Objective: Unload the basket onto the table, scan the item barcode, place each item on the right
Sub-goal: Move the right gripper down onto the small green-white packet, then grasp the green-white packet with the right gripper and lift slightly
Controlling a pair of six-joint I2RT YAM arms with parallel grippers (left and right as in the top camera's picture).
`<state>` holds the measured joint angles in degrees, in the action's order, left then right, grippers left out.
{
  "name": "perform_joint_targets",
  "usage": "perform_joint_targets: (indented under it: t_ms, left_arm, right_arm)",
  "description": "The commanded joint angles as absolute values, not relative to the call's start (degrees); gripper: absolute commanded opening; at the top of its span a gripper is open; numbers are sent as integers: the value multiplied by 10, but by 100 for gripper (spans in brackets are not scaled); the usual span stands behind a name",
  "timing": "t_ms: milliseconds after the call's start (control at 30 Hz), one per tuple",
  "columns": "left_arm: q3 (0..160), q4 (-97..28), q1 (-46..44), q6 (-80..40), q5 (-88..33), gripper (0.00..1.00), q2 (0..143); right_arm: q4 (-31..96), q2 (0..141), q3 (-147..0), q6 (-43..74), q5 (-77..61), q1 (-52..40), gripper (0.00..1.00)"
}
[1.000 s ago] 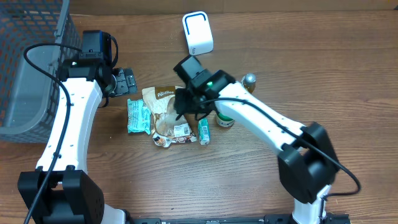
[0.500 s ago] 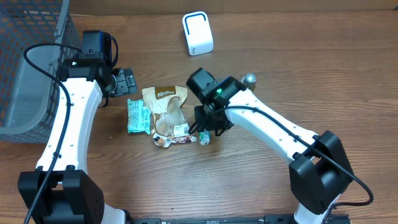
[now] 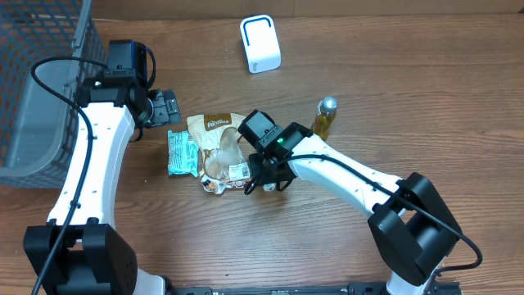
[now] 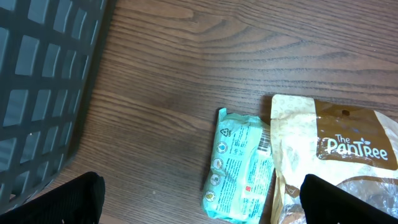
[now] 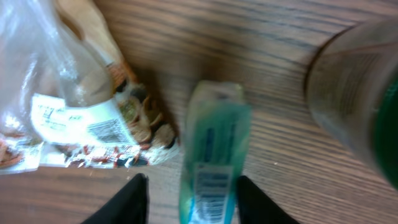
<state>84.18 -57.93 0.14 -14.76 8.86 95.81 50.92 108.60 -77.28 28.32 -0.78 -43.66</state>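
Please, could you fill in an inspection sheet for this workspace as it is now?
Surface: wooden table, no spill seen.
Job's things: white scanner at the far edge; teal tube lying flat.
Clutter: snack bag, packet, bottle, blurred jar beside the tube.
Grippers: left gripper open, empty, near the packet; right gripper open, one finger on each side of the tube.
Cables: a black cable runs along each arm, clear of the items.
Surroundings: grey basket at the left.
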Motion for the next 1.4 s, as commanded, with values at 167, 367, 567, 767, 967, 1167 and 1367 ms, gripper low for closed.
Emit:
perform_joint_targets:
  t_ms: [167, 367, 567, 767, 967, 1167, 1367]
  left_arm:
    - [853, -581, 3, -139, 94, 100, 959]
    - [853, -581, 4, -139, 94, 99, 959]
    - [853, -581, 4, -139, 94, 99, 959]
    - [853, -581, 4, -139, 94, 100, 959]
    - [853, -581, 4, -139, 94, 100, 959]
    - [853, -581, 4, -139, 94, 100, 959]
    - [853, -581, 4, -139, 94, 100, 959]
  right_arm:
    - [522, 1103, -774, 280, 19, -439, 4]
    - [622, 1073, -818, 280, 23, -430, 4]
    - [677, 1066, -806, 292, 88, -440, 4]
    - [649, 1066, -767, 318, 105, -457, 4]
    - [628, 1066, -752, 319, 98, -491, 10]
    - [600, 1066, -752, 316, 34, -523, 31]
    - [645, 1065, -785, 315, 29, -501, 29]
